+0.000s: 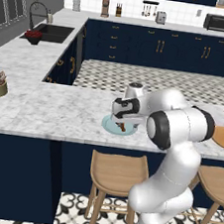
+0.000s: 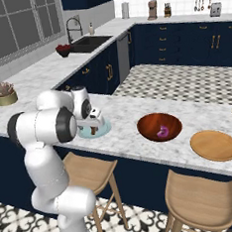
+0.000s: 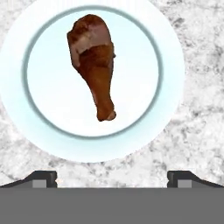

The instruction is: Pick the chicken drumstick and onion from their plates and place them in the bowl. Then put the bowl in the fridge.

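1 drumstick [image 3: 93, 63] on 1 blue plate [image 3: 52, 140], frame centre. 1 onion [image 2: 163, 131] in 1 bowl [image 2: 147, 121], 1 wooden plate [image 2: 214, 145] lower right. Gripper [image 3: 112, 178] jaws wide, holding nothing.

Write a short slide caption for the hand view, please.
Open gripper above the chicken drumstick lying on the pale blue plate.

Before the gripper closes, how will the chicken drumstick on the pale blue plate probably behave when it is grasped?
The chicken drumstick looks solid, so probably stiff, not floppy. Its thick meaty end outweighs the thin bone end, so a grip near the bone may let it swing. Lying flat on the smooth, glazed pale blue plate, it may slide or turn when the open gripper touches it.
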Controlling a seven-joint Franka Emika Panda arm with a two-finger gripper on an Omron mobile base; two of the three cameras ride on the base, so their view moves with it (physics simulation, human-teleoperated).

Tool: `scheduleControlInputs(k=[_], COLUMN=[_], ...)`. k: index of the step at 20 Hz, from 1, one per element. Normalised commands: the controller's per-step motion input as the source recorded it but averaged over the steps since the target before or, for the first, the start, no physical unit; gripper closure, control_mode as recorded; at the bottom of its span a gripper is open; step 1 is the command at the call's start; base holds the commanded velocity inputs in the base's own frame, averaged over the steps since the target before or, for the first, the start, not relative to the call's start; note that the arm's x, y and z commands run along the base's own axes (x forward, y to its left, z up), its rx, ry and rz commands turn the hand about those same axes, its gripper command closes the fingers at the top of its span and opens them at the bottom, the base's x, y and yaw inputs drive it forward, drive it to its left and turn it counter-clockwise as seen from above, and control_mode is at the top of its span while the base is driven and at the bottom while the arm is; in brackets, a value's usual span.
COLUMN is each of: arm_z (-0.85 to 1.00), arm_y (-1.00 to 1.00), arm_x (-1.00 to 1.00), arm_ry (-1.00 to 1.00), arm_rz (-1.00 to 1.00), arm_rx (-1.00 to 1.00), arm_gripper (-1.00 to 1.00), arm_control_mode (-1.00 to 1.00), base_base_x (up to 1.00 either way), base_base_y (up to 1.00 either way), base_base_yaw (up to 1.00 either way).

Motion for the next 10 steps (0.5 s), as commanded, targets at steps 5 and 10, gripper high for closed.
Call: scheduleControlInputs(k=[5, 10], arm_z=[-0.43, -0.39], arm_y=[0.11, 0.0], arm_x=[0.51, 0.58], arm_ry=[0.0, 0.0], arm_rz=[0.0, 0.0], arm_rx=[0.0, 0.0], arm_gripper=[-1.0, -1.0], arm_control_mode=[-1.0, -1.0], base_base_x=[0.0, 0.0], base_base_y=[0.0, 0.0], base_base_yaw=[0.0, 0.0])
